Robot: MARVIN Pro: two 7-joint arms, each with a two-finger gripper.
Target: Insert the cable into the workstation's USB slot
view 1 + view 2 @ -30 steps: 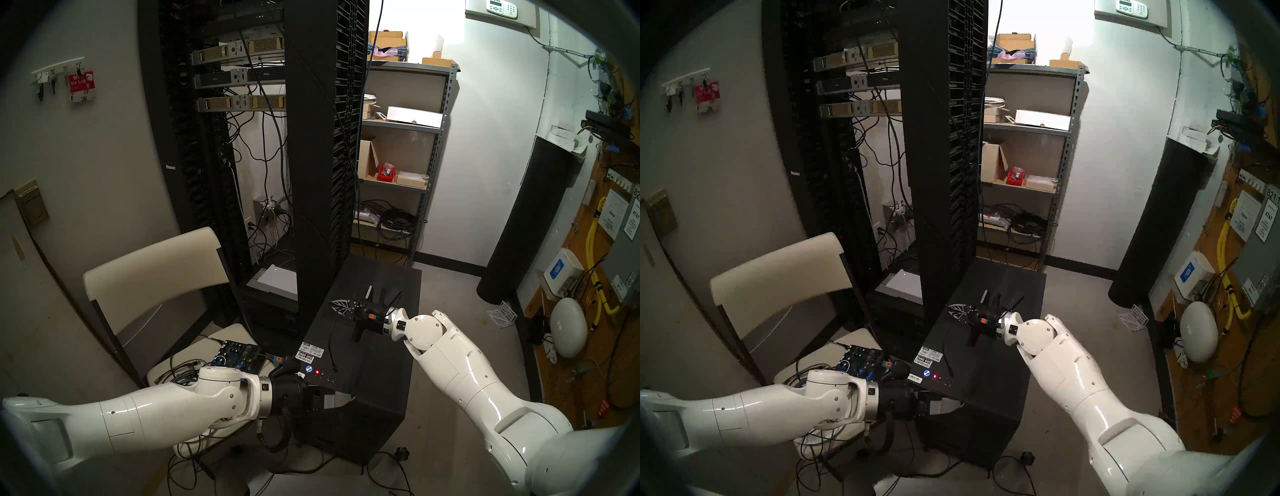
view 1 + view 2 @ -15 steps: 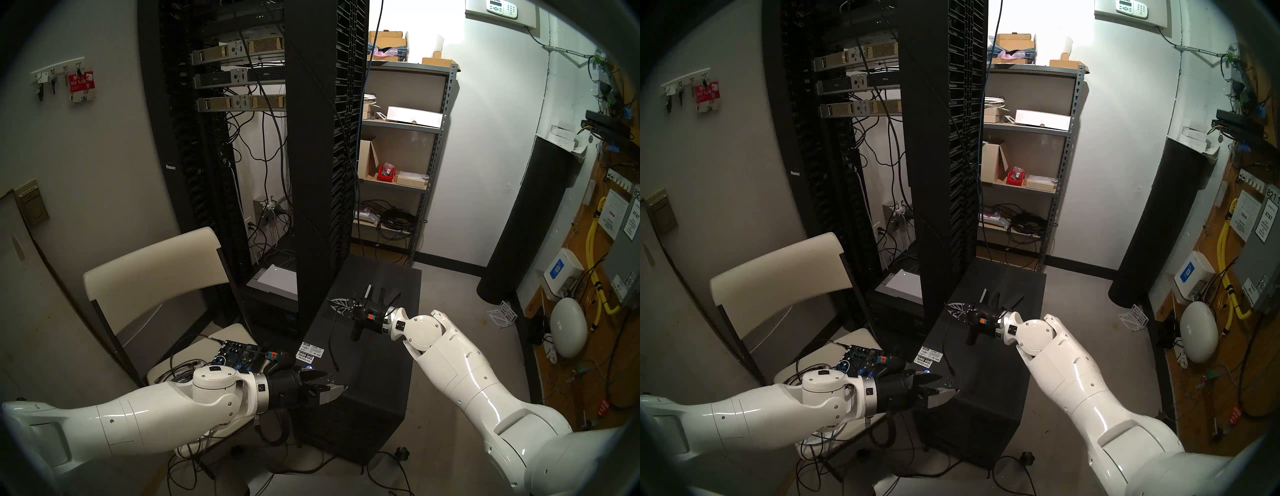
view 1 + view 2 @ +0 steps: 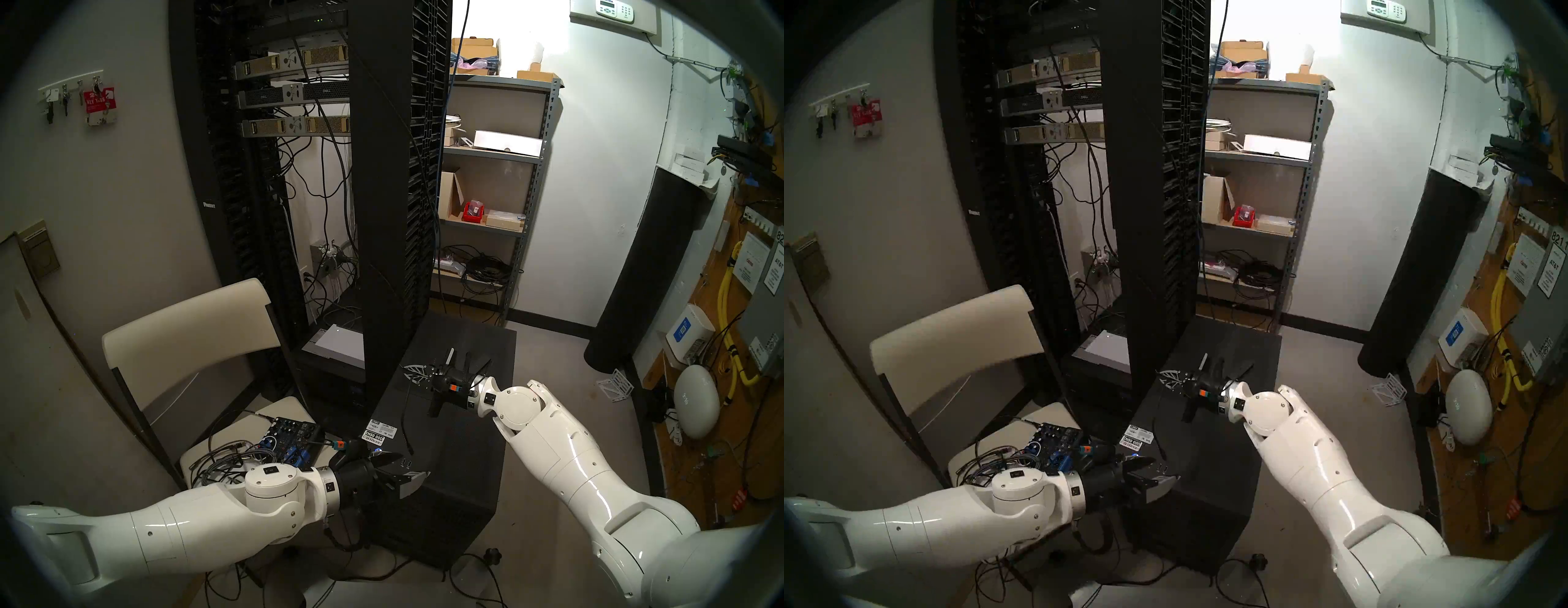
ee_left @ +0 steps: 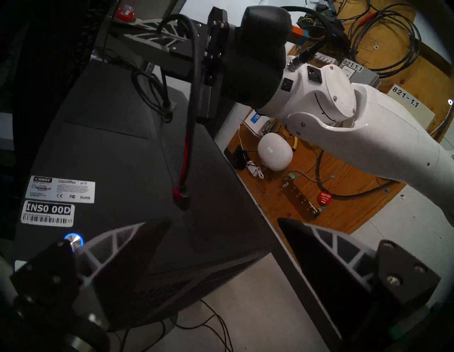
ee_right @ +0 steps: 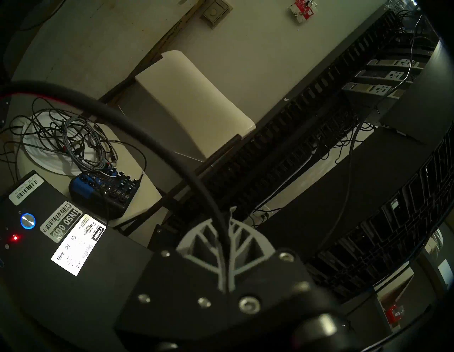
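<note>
My right hand (image 3: 410, 374) is clamped tight on the cable (image 3: 406, 414), the two fingers pressed together with the cord pinched between them above the far half of the workstation (image 3: 462, 450), a black mesh-panelled tower standing on the floor. From that grip the cable hangs with its long axis close to vertical in the head view, running from about 12 o'clock down to 6 o'clock, and its small plug (image 3: 410, 447) points down at the workstation's top panel, just above it; whether it touches I cannot tell. In my left wrist view the same hanging length (image 4: 189, 137) shows a red stripe near the plug (image 4: 181, 200), and a small loose coil (image 4: 152, 95) lies farther back on the top panel. My left hand (image 3: 412, 469) is spread wide and holds nothing; it hovers at the near front edge of the workstation, at about 6 o'clock from the plug, one finger over the top panel and the other out past the front face. Beside it on the top panel are the white barcode stickers (image 3: 379, 432) and a blue-ringed power button (image 4: 73, 240); my right wrist view also shows a small red light (image 5: 15, 237) next to that button. At 9 o'clock from the workstation a folding chair (image 3: 191, 335) carries a small audio mixer (image 3: 292, 439) and tangled leads.
</note>
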